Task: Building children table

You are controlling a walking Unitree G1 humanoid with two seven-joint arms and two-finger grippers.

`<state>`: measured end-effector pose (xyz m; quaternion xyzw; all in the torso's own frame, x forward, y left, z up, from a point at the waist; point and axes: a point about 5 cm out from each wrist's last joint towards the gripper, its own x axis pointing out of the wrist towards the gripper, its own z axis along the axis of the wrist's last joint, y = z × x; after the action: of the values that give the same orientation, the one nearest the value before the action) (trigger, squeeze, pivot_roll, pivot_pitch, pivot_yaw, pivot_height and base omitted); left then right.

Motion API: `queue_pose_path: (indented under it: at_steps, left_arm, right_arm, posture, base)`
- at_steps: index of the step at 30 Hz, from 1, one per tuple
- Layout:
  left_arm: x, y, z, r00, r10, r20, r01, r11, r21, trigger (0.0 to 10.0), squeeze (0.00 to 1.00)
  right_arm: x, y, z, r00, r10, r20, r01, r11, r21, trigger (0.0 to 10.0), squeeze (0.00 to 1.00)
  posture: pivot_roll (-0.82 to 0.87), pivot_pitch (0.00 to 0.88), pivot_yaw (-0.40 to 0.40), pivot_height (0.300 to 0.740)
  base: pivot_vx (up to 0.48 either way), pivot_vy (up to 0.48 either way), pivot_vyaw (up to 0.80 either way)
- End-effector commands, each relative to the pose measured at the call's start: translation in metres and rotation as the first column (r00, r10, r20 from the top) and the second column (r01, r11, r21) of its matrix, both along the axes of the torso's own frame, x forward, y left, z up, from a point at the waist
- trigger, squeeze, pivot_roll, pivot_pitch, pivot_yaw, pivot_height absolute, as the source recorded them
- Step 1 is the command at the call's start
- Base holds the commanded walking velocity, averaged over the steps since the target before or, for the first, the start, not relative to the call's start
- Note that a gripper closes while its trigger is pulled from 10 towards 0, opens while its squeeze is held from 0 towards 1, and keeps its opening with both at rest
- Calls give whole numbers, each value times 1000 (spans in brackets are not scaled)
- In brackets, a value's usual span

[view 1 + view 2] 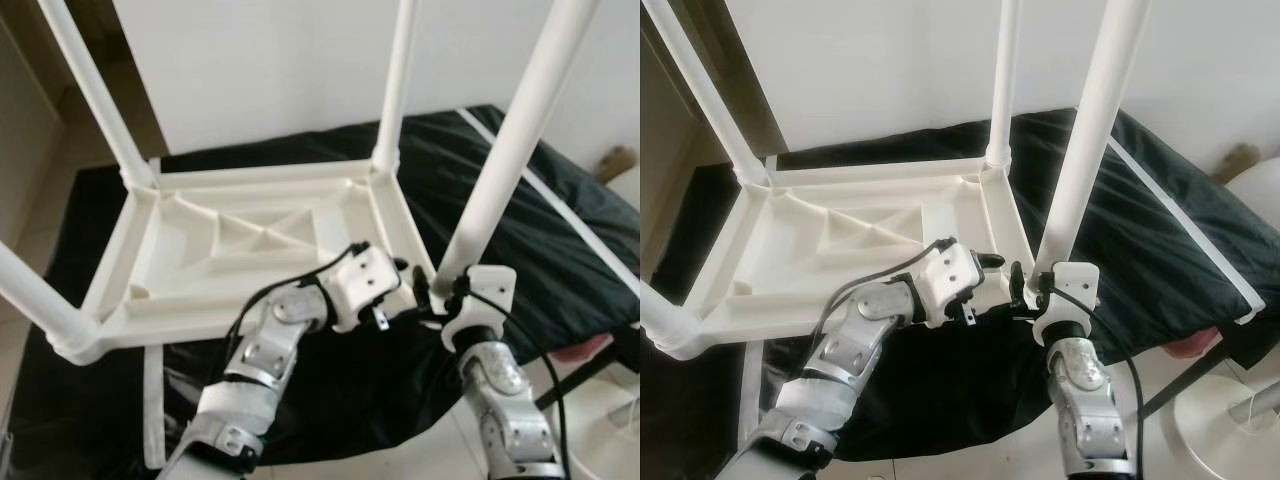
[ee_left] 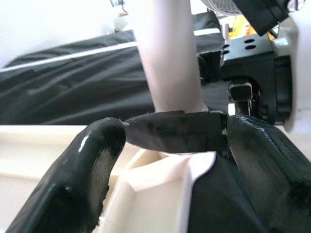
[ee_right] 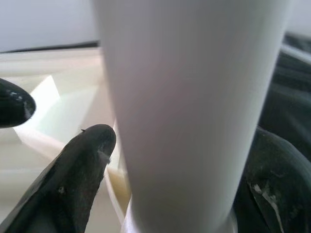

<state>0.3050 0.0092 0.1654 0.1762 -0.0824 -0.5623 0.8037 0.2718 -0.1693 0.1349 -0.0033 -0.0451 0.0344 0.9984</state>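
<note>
The right gripper has its open fingers around the near right leg of the table just above its socket; in the right wrist view its fingers sit on either side of the white tube, not closed on it. The left gripper reaches to the same corner from the other side. In the left wrist view its two fingers stand spread apart at the corner socket, with a black finger of the right gripper lying across between them at the foot of the leg; they grip nothing that can be seen.

The table lies upside down, its ribbed underside facing up, with four white legs rising from its corners: the far right leg, the far left leg and the near left leg, which leans out towards the robot's left. The table rests on a black sheet with a white stripe, and its near right corner is near the sheet's front edge. A white wall stands behind the sheet, and pale floor shows at the right.
</note>
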Motion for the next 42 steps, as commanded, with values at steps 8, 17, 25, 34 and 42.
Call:
queue_pose_path:
  at_steps: [8,17,25,34,42]
  left_arm:
    - [27,26,10,960,277,27,-276,959,-60,10000,0]
    - [30,22,18,962,274,-5,-273,957,-100,10000,0]
    - [33,26,17,960,280,-6,-280,956,-90,10000,0]
    - [33,24,17,960,279,-12,-279,956,-90,10000,0]
    - [23,20,5,981,196,-1,-196,980,-31,10000,0]
  right_arm:
    - [14,-18,-3,994,107,13,-106,989,-100,10000,0]
    - [33,-16,-6,947,316,-60,-321,928,-188,10000,0]
    - [29,-18,-12,922,380,-70,-387,905,-175,4039,0]
    - [28,-21,-19,915,395,-77,-402,900,-165,0,0]
    - [22,-25,-26,922,375,-99,-387,910,-153,2549,0]
  posture:
    - [-79,0,37,740]
    - [-72,0,47,740]
    - [-60,0,53,740]
    - [-64,0,58,740]
    - [-75,3,68,740]
  base:
    - [0,0,0]
    - [0,0,0]
    - [0,0,0]
    - [0,0,0]
    - [0,0,0]
